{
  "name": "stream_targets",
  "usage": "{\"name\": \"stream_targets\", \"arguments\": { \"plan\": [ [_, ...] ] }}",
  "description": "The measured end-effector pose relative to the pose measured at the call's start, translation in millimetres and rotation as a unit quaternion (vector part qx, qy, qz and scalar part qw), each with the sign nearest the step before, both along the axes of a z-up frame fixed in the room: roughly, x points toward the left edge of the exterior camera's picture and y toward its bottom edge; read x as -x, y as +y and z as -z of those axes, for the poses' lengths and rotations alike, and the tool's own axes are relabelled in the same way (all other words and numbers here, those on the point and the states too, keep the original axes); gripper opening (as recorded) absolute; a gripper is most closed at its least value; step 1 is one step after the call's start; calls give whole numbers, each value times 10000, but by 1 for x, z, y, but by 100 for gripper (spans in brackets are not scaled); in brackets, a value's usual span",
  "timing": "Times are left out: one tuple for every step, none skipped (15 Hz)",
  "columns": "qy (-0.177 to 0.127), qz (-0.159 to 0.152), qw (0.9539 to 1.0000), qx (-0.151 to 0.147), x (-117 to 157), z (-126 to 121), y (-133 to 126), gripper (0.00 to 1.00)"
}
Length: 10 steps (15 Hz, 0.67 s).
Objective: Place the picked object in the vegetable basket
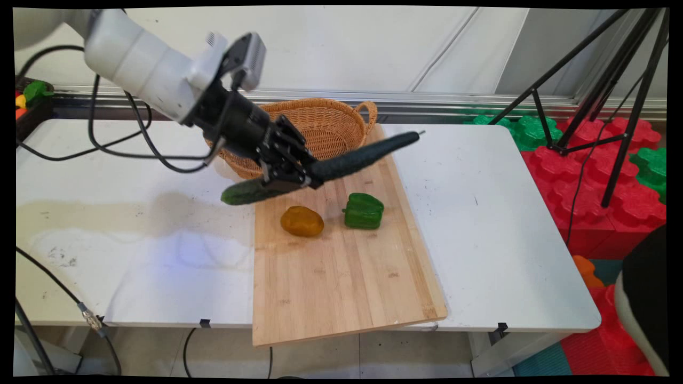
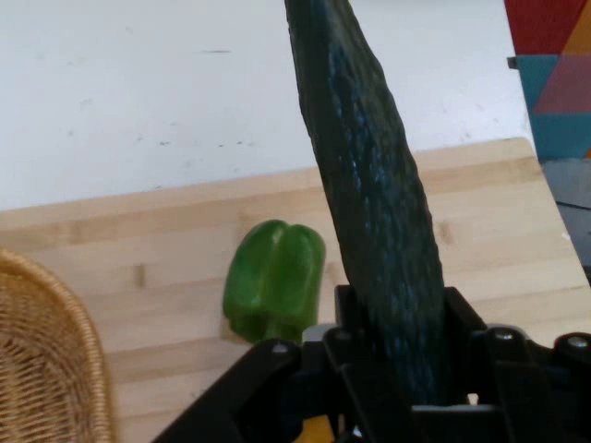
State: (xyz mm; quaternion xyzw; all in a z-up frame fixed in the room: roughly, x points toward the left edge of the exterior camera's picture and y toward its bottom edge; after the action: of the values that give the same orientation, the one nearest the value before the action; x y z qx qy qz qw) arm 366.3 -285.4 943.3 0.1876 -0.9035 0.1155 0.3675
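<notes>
Two vegetables under fingers (image 1: 291,178), cucumber (image 1: 352,160)

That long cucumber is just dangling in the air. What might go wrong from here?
The claw grips the cucumber off-centre, with the longer end sticking out, so it might tip or slip free. If it drops, it would likely land on the wooden board near the potato and green pepper, and could knock them.

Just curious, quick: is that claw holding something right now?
Gripper: shut on the cucumber, held in the air above the board.
</notes>
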Motion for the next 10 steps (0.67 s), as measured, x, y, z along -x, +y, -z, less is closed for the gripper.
{"name": "stream_targets", "arguments": {
  "plan": [
    [14, -35, 10000, 33, -7, -5, -3, 0],
    [23, -71, 10000, 58, -14, -9, -5, 0],
    [28, -117, 9999, 87, -20, -12, -8, 0],
    [28, -183, 9997, 126, -29, -15, -13, 0],
    [26, -232, 9996, 154, -35, -17, -16, 0],
    [25, -291, 9994, 186, -42, -19, -21, 0],
    [23, -347, 9992, 220, -48, -21, -26, 0],
    [19, -392, 9989, 252, -53, -22, -30, 0],
    [13, -440, 9986, 284, -58, -22, -36, 0],
    [4, -514, 9981, 329, -63, -22, -43, 0]
  ]
}}
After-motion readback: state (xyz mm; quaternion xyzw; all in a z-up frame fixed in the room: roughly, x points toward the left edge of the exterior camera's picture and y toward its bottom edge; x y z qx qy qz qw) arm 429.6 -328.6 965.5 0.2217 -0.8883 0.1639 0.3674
